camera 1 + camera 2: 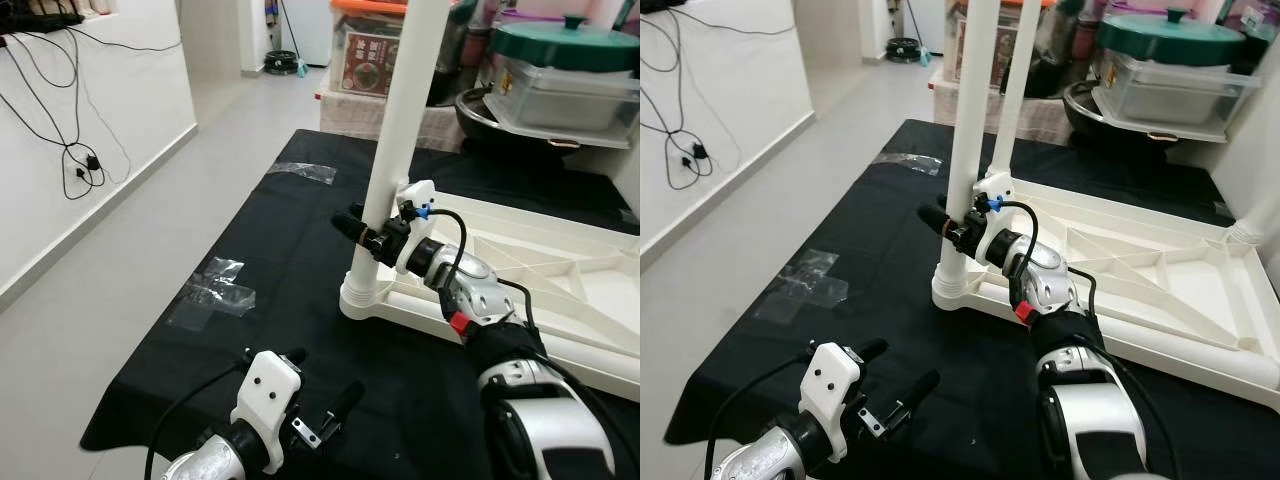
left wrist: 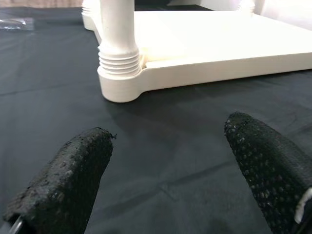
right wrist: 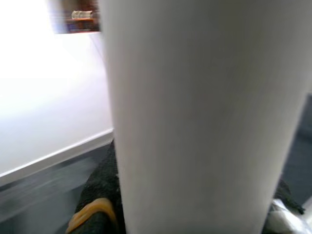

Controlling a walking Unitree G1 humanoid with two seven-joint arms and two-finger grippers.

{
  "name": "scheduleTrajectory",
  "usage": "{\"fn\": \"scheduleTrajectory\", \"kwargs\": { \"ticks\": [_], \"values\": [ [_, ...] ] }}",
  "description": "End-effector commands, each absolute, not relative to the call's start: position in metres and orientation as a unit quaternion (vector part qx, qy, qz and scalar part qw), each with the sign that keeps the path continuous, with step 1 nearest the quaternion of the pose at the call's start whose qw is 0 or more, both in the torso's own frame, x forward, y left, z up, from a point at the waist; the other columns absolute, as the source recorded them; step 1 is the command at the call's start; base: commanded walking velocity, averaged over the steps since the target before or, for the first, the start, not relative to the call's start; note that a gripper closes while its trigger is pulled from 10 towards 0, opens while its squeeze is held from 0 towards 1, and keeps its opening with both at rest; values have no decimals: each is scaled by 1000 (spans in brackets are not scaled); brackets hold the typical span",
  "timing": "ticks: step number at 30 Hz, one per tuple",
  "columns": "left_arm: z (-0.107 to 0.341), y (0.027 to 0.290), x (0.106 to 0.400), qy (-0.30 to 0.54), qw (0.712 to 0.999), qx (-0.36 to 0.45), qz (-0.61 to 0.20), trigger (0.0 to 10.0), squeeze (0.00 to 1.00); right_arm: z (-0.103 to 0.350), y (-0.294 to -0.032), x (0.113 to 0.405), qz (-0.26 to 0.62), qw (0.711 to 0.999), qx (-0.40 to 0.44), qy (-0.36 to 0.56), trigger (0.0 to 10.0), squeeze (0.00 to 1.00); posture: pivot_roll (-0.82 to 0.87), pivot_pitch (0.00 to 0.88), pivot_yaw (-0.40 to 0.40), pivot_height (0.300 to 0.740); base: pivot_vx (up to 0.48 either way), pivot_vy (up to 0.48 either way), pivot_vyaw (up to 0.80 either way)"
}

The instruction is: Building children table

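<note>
The white table leg runs off the top edge; the upturned tabletop is cut at right; the right wrist view is blurred

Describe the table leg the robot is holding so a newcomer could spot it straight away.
On the black cloth lies an upturned white tabletop. At its near left corner stands a white table leg, screwed into the corner socket. It alone has the right gripper clamped around it.

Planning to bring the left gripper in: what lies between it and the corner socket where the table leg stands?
Bare black cloth. The left wrist view shows it between the open left gripper and the socket.
</note>
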State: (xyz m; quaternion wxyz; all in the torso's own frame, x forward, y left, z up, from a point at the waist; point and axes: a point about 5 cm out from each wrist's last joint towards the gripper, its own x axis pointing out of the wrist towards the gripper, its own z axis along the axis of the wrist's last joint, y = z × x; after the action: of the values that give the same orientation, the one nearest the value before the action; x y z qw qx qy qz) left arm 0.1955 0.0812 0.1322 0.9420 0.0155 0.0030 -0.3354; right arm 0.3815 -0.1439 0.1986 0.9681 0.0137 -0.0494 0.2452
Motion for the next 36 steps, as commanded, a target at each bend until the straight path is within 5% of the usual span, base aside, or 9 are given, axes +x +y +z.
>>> {"fn": "scheduleTrajectory", "kwargs": {
  "ticks": [1, 4, 16, 17, 18, 19, 25, 26, 36],
  "values": [
    [128, 80, 195, 10, 940, 16, -341, 10000, 0, 190, -178, 379, 61, 998, -12, -24, 0, 0, 101, 30, -82, 740, 0, 0, 0],
    [127, 79, 196, 10, 939, 16, -343, 10000, 0, 185, -189, 360, -122, 992, -18, -12, 0, 0, 97, 23, -81, 740, 0, 0, 0],
    [126, 79, 196, 11, 939, 18, -344, 10000, 0, 187, -143, 332, -209, 976, 57, -21, 0, 0, 102, 20, -84, 740, 0, 0, 0],
    [126, 79, 196, 11, 939, 18, -345, 10000, 0, 190, -138, 335, -192, 979, 59, -27, 6471, 0, 101, 23, -86, 740, 0, 0, 0],
    [126, 79, 196, 11, 939, 18, -345, 10000, 0, 190, -138, 335, -192, 979, 59, -27, 6471, 0, 101, 23, -86, 740, 0, 0, 0],
    [126, 79, 196, 11, 938, 18, -345, 10000, 0, 194, -134, 335, -178, 982, 48, -36, 10000, 1000, 100, 24, -84, 740, 0, 0, 0],
    [126, 78, 197, 10, 939, 17, -345, 10000, 0, 203, -134, 334, -142, 987, 19, -75, 10000, 1000, 95, 31, -84, 740, 0, 0, 0],
    [126, 78, 198, 10, 939, 16, -344, 10000, 0, 203, -138, 334, -122, 989, 8, -84, 10000, 0, 94, 34, -85, 740, 0, 0, 0],
    [126, 78, 199, 9, 939, 15, -344, 10000, 0, 192, -163, 343, 178, 980, 37, -76, 10000, 0, 95, 42, -81, 740, 0, 0, 0]
  ]
}}
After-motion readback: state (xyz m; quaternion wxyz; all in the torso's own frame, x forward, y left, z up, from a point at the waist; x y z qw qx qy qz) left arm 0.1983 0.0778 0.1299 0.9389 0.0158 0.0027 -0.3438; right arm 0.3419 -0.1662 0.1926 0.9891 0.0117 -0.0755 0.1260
